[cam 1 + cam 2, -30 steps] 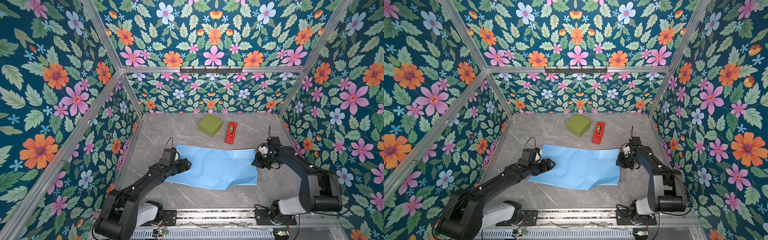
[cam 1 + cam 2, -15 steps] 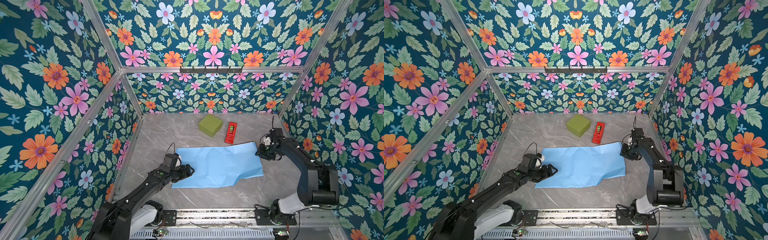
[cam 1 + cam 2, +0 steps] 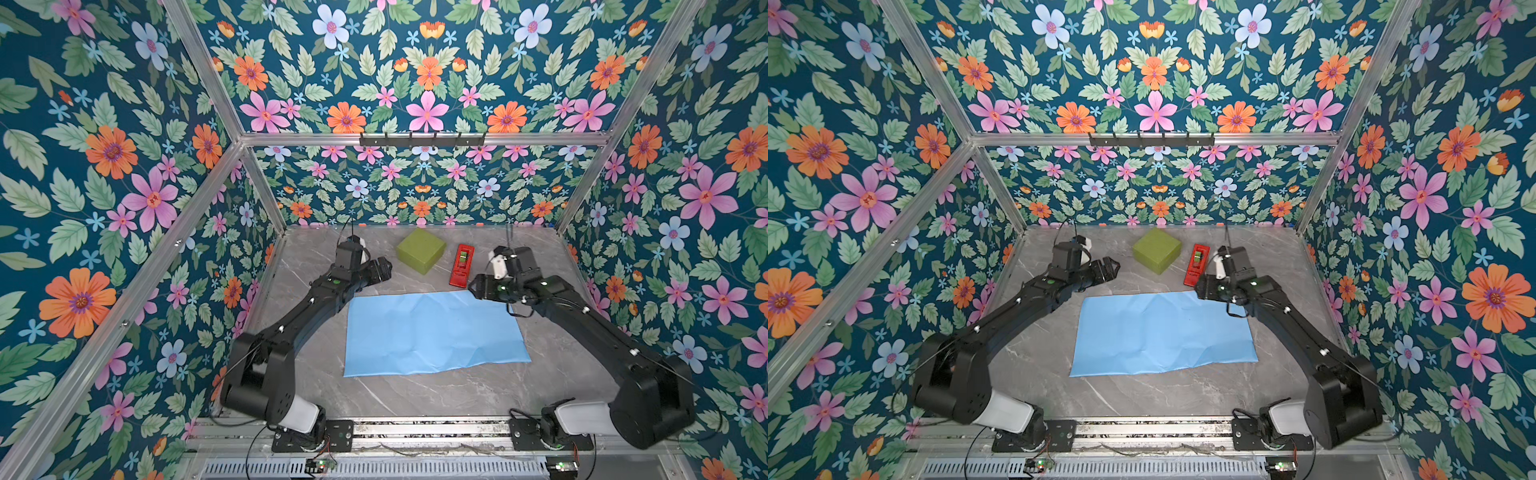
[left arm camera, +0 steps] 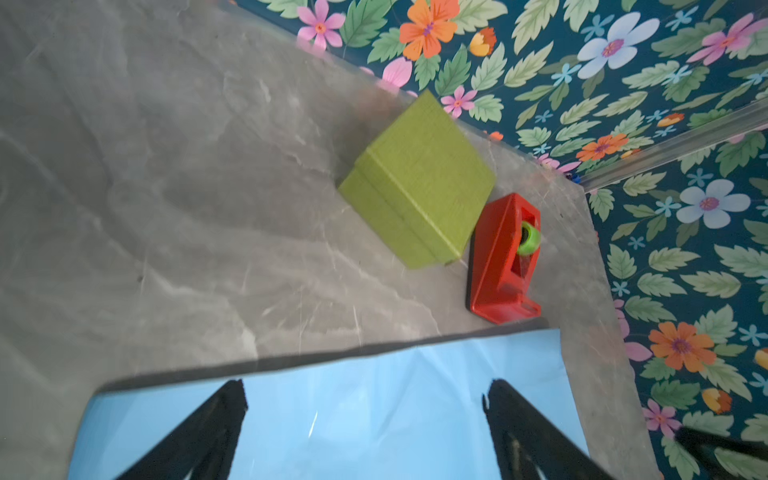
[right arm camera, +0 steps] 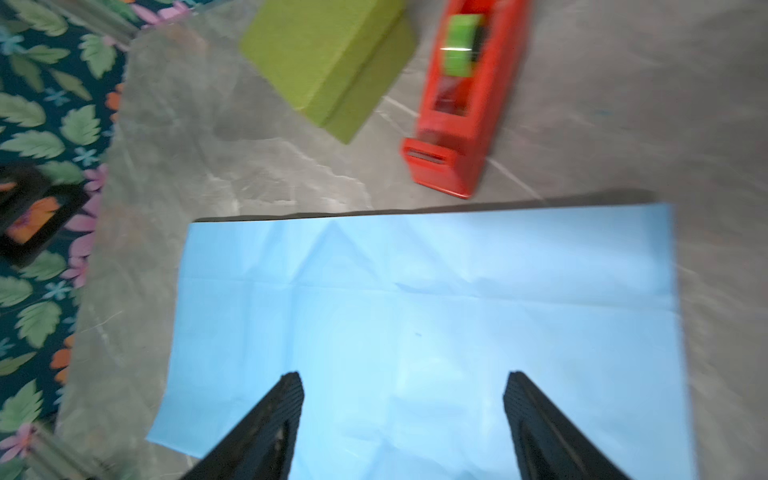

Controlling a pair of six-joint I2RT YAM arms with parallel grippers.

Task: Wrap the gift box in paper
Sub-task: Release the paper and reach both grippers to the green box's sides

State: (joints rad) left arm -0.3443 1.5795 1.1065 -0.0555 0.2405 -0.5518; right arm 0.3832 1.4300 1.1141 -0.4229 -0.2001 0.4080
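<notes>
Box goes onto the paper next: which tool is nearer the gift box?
Left. The left tool hovers just left of the gift box; the right tool is farther, beyond the red tape dispenser, at the far edge of the paper.

Evenly lit; wrist views seemingly motion-blurred

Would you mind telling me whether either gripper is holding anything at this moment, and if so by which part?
Nothing is held: the left gripper and the right gripper are both open and empty, and the paper lies flat, ungripped.
</notes>
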